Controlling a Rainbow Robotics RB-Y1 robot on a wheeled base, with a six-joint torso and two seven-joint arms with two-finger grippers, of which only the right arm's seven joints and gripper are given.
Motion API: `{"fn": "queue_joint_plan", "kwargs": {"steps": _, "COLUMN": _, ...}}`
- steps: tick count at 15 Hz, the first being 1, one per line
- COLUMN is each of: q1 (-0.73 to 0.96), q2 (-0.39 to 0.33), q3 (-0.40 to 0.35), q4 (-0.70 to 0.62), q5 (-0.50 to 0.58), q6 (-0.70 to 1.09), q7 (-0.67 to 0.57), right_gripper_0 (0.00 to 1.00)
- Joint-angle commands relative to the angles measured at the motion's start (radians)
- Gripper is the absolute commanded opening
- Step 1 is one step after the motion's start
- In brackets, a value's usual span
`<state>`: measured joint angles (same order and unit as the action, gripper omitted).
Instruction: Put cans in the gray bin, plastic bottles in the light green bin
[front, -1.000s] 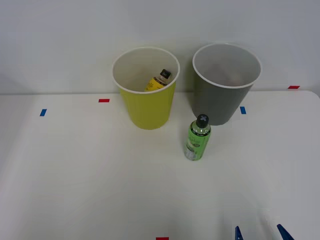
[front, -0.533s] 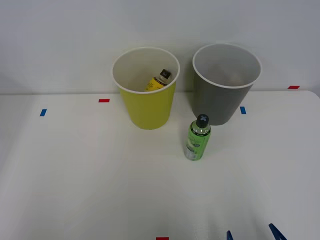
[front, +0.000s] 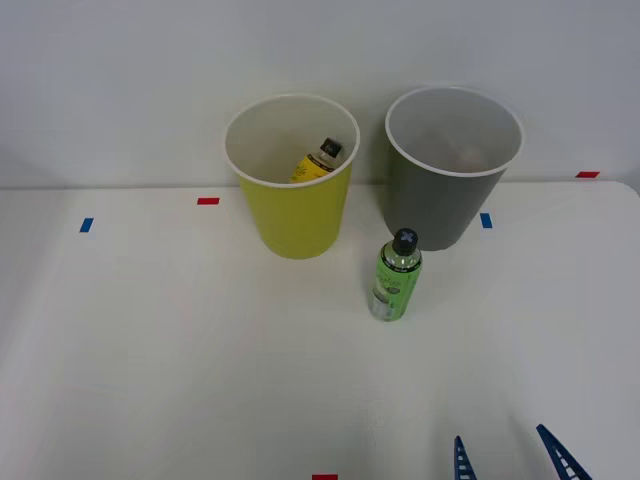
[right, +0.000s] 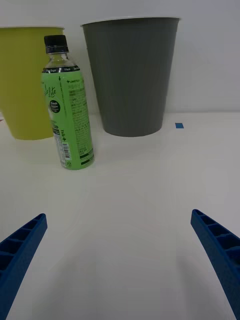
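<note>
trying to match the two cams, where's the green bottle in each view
Front view: the green bottle stands upright on the table, just in front of the gray bin, to the right of the light green bin.
Right wrist view: the bottle stands upright, ahead of the open jaws.
Shared landmark: the gray bin right behind the bottle.

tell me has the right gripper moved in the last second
Yes. In the front view the right gripper has pushed further into view and shifted left toward the red tape mark at the table's near edge, fingers open; the green bottle hasn't moved.
</note>
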<state>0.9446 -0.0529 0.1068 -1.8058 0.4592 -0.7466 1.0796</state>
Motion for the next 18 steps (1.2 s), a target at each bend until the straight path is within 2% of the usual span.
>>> {"fn": "queue_joint_plan", "kwargs": {"steps": 1, "q1": -0.049, "q2": 0.002, "q3": -0.035, "q4": 0.022, "q5": 0.075, "q6": -0.016, "q7": -0.136, "right_gripper_0": 1.00}}
{"fn": "queue_joint_plan", "kwargs": {"steps": 7, "q1": -0.138, "q2": -0.004, "q3": -0.096, "q4": 0.022, "q5": 0.177, "q6": -0.017, "q7": -0.349, "right_gripper_0": 1.00}}
{"fn": "queue_joint_plan", "kwargs": {"steps": 11, "q1": -0.167, "q2": -0.041, "q3": -0.119, "q4": 0.022, "q5": 0.180, "q6": 0.004, "q7": -0.374, "right_gripper_0": 1.00}}
{"fn": "queue_joint_plan", "kwargs": {"steps": 14, "q1": -0.188, "q2": -0.064, "q3": -0.118, "q4": 0.022, "q5": 0.179, "q6": 0.007, "q7": -0.446, "right_gripper_0": 1.00}}
{"fn": "queue_joint_plan", "kwargs": {"steps": 18, "q1": -0.214, "q2": -0.094, "q3": -0.079, "q4": 0.022, "q5": 0.119, "q6": 0.087, "q7": -0.420, "right_gripper_0": 1.00}}
